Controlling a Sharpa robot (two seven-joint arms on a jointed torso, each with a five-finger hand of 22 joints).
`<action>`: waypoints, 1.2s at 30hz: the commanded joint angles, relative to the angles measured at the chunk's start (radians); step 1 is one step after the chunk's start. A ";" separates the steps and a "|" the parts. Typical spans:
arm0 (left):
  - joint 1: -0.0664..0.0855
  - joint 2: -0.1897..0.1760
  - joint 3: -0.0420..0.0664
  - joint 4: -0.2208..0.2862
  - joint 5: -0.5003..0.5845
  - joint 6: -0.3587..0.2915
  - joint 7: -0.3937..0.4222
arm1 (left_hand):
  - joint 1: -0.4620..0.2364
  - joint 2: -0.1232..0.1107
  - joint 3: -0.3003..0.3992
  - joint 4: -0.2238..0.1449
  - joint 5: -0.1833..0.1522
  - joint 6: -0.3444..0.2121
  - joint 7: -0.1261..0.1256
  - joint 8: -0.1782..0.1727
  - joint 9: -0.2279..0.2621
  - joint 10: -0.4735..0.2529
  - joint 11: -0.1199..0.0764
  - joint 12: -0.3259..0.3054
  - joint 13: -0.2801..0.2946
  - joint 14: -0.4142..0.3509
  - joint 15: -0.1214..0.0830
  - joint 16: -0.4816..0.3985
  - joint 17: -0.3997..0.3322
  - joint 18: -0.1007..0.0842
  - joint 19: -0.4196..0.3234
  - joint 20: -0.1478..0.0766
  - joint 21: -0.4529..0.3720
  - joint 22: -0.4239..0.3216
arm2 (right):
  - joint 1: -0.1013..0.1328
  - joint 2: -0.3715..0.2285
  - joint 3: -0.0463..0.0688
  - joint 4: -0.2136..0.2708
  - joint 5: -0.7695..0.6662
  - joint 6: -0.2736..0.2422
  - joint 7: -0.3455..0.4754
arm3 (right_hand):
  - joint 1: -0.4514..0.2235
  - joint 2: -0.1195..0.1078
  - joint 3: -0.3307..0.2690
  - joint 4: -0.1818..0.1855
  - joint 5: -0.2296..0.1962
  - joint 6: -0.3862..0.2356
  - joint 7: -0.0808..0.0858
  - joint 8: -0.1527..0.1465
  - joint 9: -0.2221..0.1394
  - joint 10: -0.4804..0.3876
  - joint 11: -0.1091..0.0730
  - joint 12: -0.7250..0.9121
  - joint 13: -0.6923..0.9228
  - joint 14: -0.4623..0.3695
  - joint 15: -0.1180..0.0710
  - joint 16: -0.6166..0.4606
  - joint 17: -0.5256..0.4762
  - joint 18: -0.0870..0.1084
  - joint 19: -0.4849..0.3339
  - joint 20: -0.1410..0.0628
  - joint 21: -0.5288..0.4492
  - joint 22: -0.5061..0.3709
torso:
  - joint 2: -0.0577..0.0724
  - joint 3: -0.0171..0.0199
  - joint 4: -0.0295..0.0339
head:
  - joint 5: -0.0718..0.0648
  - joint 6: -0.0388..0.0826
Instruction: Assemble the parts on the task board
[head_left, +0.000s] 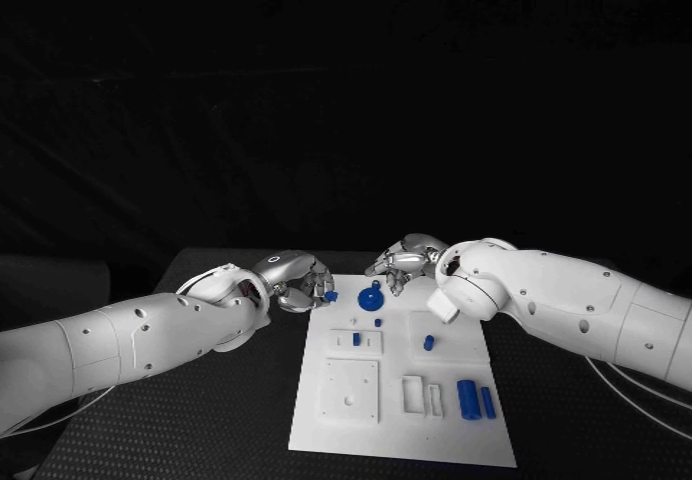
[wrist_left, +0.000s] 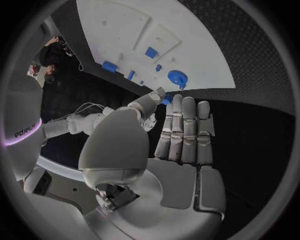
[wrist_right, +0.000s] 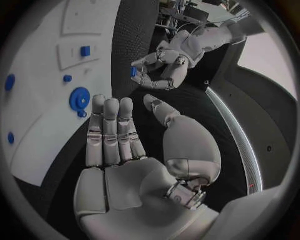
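White task board (head_left: 346, 415) lies mid-table on the black table (head_left: 216, 440) in the head view. The left hand (head_left: 296, 281) pinches a small blue part (head_left: 330, 296) at the board's far left corner. The right hand (head_left: 408, 262) hovers beside a blue round part (head_left: 372, 298) on the board's far end.

Left wrist view: left hand (wrist_left: 178, 137), fingers straight and together, thumb tip pressing the small blue part (wrist_left: 166, 100) against them.

Right wrist view: right hand (wrist_right: 122, 150), fingers extended, thumb apart, holding nothing; fingertips near the blue round part (wrist_right: 80, 98).
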 joint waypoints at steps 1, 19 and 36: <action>0.004 0.005 0.001 0.011 0.007 -0.007 -0.006 | 0.001 -0.006 0.004 0.000 0.001 0.000 -0.002 0.001 -0.001 0.006 -0.001 0.002 -0.001 0.006 -0.001 -0.006 -0.001 0.001 0.009 -0.040 -0.002 0.017 | 0.000 0.020 -0.005 0.002 0.101 0.002 -0.119 | -0.005 0.007 0.003 -0.005 -0.004 0.000 -0.006 -0.003 0.000 -0.014 -0.001 0.054 0.066 0.012 -0.019 0.048 0.049 0.006 0.021 -0.017 0.051 0.029 | 0.001 -0.0002 -0.0006 | 0.000 0.005; 0.009 0.012 0.001 0.041 0.010 -0.004 -0.012 | 0.001 -0.004 0.005 0.001 0.001 0.001 -0.002 0.001 -0.001 0.007 -0.001 0.002 -0.001 0.007 -0.001 -0.006 -0.002 0.000 0.010 -0.040 -0.002 0.017 | -0.003 0.083 -0.048 -0.023 0.115 -0.030 -0.167 | -0.037 0.003 0.012 -0.002 -0.009 0.002 -0.009 -0.015 -0.002 -0.020 -0.005 0.115 0.185 0.025 -0.025 0.120 0.121 0.006 0.024 -0.041 0.176 0.026 | 0.002 0.0008 0.0005 | 0.003 0.001; 0.010 0.011 0.001 0.034 0.018 0.009 -0.020 | 0.004 -0.003 0.005 0.000 0.001 0.001 -0.002 0.001 -0.002 0.008 -0.002 0.001 -0.002 0.008 -0.001 -0.006 -0.002 0.000 0.011 -0.040 -0.002 0.017 | -0.011 0.083 -0.049 -0.026 0.118 -0.044 -0.143 | -0.047 0.001 0.018 0.002 -0.019 -0.001 -0.006 -0.021 -0.005 -0.027 -0.002 0.118 0.220 0.019 -0.023 0.132 0.137 0.006 0.008 -0.042 0.206 0.025 | 0.001 0.0018 0.0004 | 0.003 0.001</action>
